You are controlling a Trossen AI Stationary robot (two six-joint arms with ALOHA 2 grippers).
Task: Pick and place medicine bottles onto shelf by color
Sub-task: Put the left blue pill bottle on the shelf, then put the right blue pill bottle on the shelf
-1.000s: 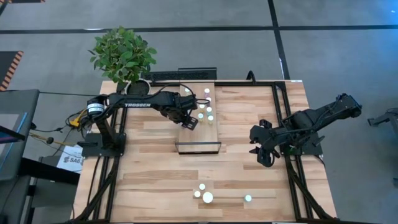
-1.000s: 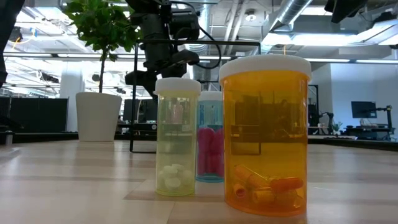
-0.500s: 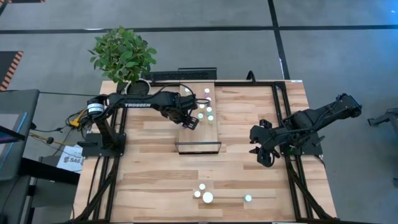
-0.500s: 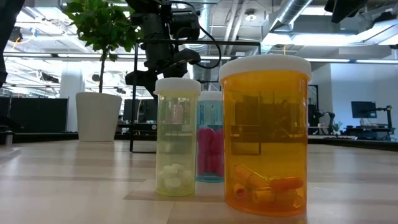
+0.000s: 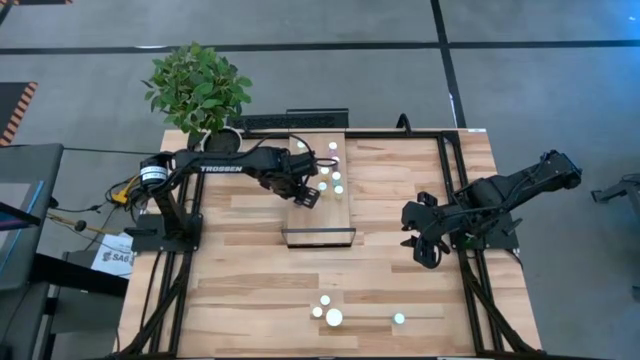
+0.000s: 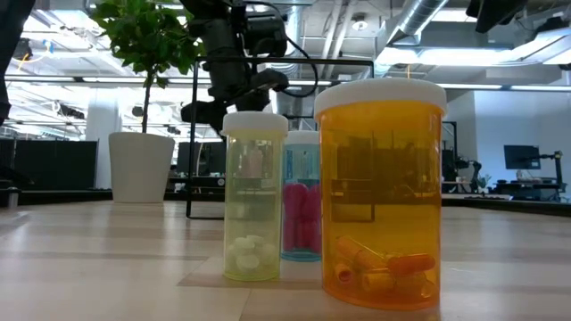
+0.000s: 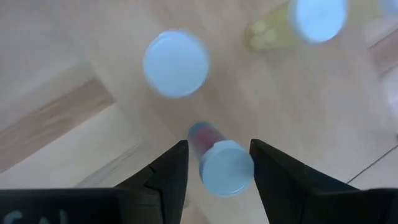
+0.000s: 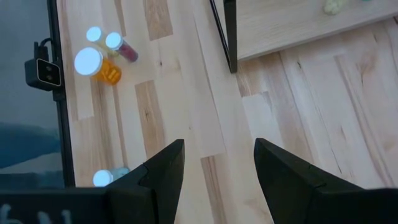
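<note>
The light-wood counter (image 5: 250, 270) carries the shelf (image 5: 320, 215), a narrower plank lying flat near its far middle, and a potted plant (image 5: 200, 90) at the far left corner. Several white-capped medicine bottles (image 5: 330, 170) stand on the shelf's far half. Four more (one noticeably bigger, orange (image 5: 334, 318)) stand on the counter's near edge.

You're looking at an open-plan lab or industrial office: exposed ceiling ducts (image 6: 428, 27) overhead, a wooden table (image 5: 250, 290) on grey concrete floor (image 5: 520, 25), a potted plant (image 5: 197, 88) at its corner, and what might be monitors (image 6: 522, 157) far behind, though they're hard to make out.
</note>
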